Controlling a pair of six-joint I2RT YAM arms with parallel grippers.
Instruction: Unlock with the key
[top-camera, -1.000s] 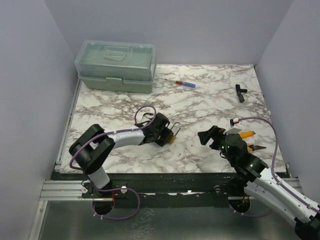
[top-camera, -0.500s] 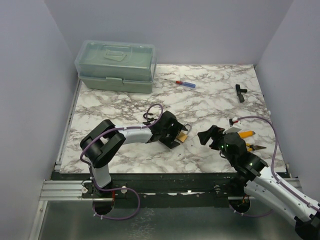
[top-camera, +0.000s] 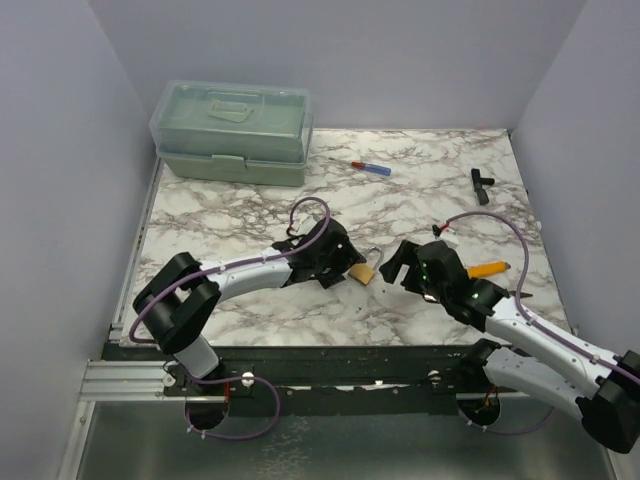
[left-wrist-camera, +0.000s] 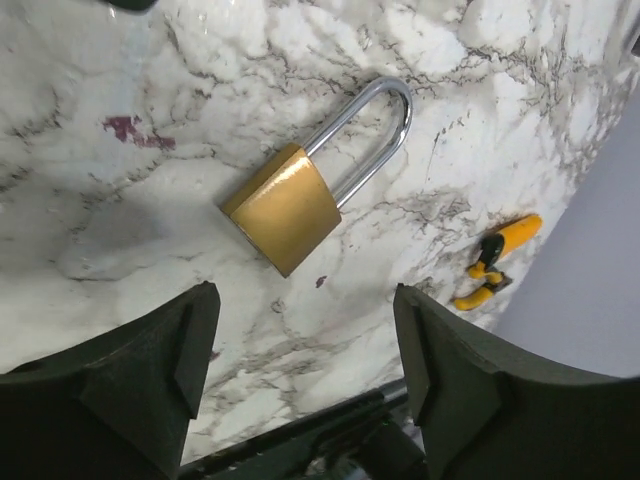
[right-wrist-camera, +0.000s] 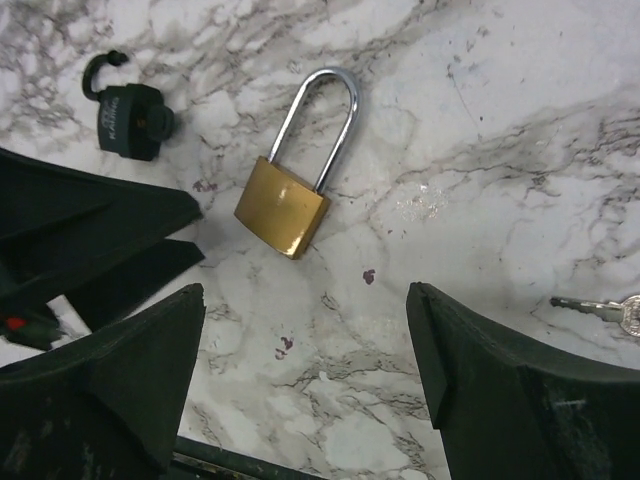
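The brass padlock (top-camera: 363, 272) lies flat on the marble worktop (top-camera: 230, 210) between the two tools and touches neither of them. The left tool (top-camera: 340, 264) is just at its left and the right tool (top-camera: 399, 268) just at its right. Both tools are spread wide and carry nothing. The long axis of the lock runs from near to far: the body is on the near side and the steel shackle points far, a little to the right. The key (right-wrist-camera: 600, 308) shows clearly only in the right wrist view. It lies on the worktop at the right of the lock, beside the right finger, with its blade turned toward the lock. So we judge that the right arm is the nearer one for the key, and the left arm can hold the body. The marble looks smooth, so we think the thin key may slide when pinched. A small black padlock (right-wrist-camera: 130, 108) lies far-left of the brass one, and orange pliers (top-camera: 487, 268) lie to the right. The toolbox (top-camera: 232, 130) and the screwdriver (top-camera: 365, 167) are well apart from the lock, at the far side.
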